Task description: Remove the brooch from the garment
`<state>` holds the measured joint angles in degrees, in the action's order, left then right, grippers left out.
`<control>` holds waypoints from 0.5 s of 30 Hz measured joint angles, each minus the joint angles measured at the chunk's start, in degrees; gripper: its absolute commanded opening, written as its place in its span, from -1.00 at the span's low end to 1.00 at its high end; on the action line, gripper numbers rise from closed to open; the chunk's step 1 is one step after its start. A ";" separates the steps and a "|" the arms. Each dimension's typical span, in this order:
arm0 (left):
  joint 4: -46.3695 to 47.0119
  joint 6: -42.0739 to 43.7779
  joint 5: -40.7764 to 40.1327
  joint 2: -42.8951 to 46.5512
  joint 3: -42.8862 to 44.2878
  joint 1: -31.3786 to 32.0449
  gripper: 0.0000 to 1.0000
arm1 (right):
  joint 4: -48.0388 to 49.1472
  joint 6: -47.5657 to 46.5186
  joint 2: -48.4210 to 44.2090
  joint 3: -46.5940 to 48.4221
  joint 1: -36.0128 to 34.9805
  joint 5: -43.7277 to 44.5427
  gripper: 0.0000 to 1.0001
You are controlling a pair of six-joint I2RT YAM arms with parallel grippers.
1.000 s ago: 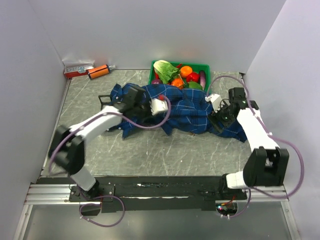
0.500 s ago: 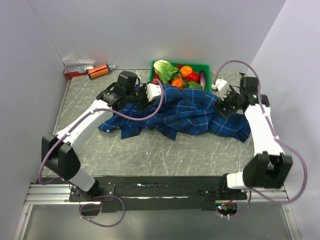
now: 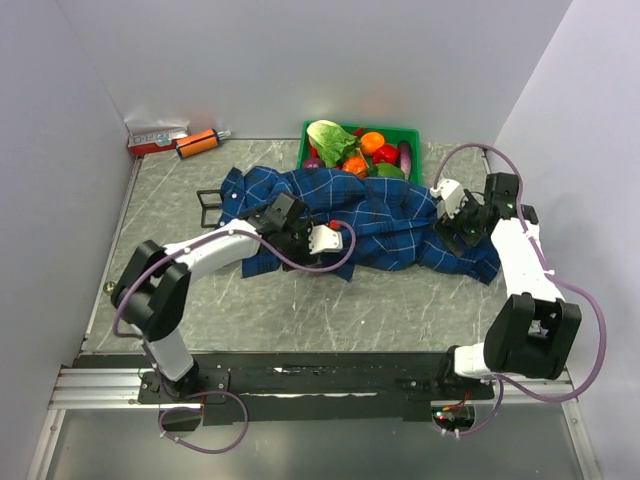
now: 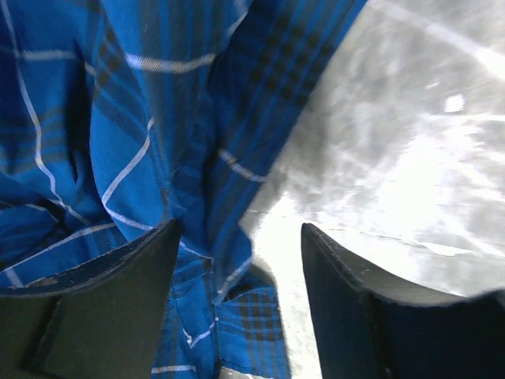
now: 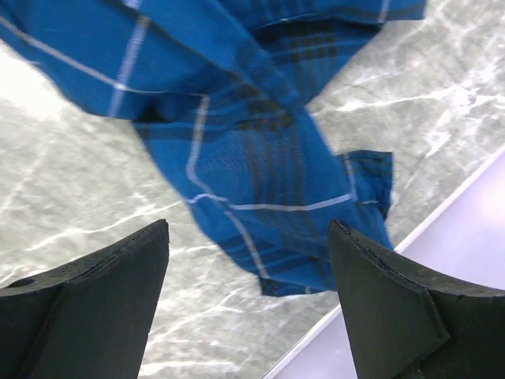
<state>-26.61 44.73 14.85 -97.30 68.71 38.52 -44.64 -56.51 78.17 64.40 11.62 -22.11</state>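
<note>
- The grey marbled table [image 3: 300, 300] fills the floor between pale walls.
- The garment [image 3: 380, 225], a dark blue plaid shirt, lies crumpled across the middle of the table. It runs from left of centre to the right side, and its far edge touches the crate.
- The left gripper [image 4: 237, 300] hangs low over the garment's near left edge. Its jaws are apart. Between them, blue fabric shows on one side and bare table on the other, and they clasp nothing.
- The right gripper [image 5: 245, 292] is above the garment's right end. Its jaws are spread wide over a loose corner of cloth and the table, near the right wall, and they hold nothing.
- A green crate [image 3: 411, 132] of vegetables stands at the far edge, right of centre.
- A red and white box [image 3: 157, 138] lies in the far left corner, with an orange tube [image 3: 197, 143] just beside it.
- The brooch is too small to pick out among the folds in any view.
</note>
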 measured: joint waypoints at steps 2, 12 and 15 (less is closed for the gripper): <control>0.92 0.22 -1.60 -1.73 0.09 -0.22 0.23 | 1.31 -1.09 0.96 -0.09 0.55 0.09 0.73; 7.15 0.31 -10.19 -5.11 0.24 -0.02 -0.98 | 2.56 -5.66 11.76 0.42 1.03 0.15 -0.59; 6.93 0.39 -11.06 -5.07 1.11 -0.39 -0.98 | 1.14 -6.19 13.49 2.91 1.16 -0.46 -1.00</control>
<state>-19.68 45.12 3.79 -102.37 69.82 38.13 -43.51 -62.70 91.66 67.31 12.78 -22.57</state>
